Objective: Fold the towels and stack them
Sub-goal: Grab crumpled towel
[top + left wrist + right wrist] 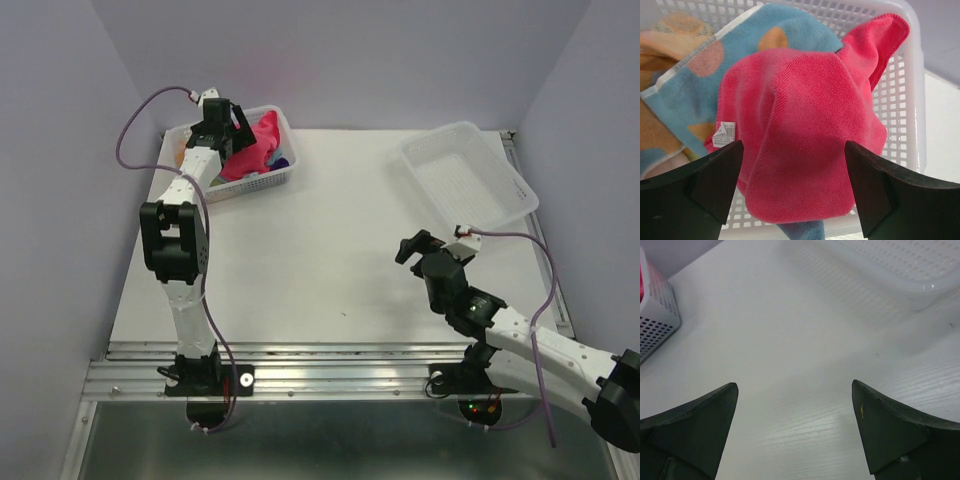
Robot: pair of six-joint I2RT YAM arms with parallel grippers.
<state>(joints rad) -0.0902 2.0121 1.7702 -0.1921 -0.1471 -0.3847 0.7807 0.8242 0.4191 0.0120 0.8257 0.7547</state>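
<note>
1. Nearest to us, the right gripper (415,245) hovers above the white table (320,260), right of its middle. Its jaws stand wide apart over the tabletop.
2. Beyond it, at the far right, a shallow white basket (470,175) sits askew on the table, well apart from that gripper.
3. At the far left, the left arm reaches to a second white perforated basket (265,182). We see the left gripper (792,145) poised just above it. Its jaws are spread wide on either side of the pink-red towel (805,115) and have not closed on it.
4. All the towels we can make out lie in this far-left basket. The pink-red towel is heaped on top, a small white label (724,134) at its left edge, and its lower edge stays inside the basket wall.
5. Under it lies the light blue towel with orange spots (765,30), and left of that the peach-orange towel (670,35).
6. From above, we glimpse a dark purple towel (283,160) at the basket's right end, just beside the pink-red one.
</note>
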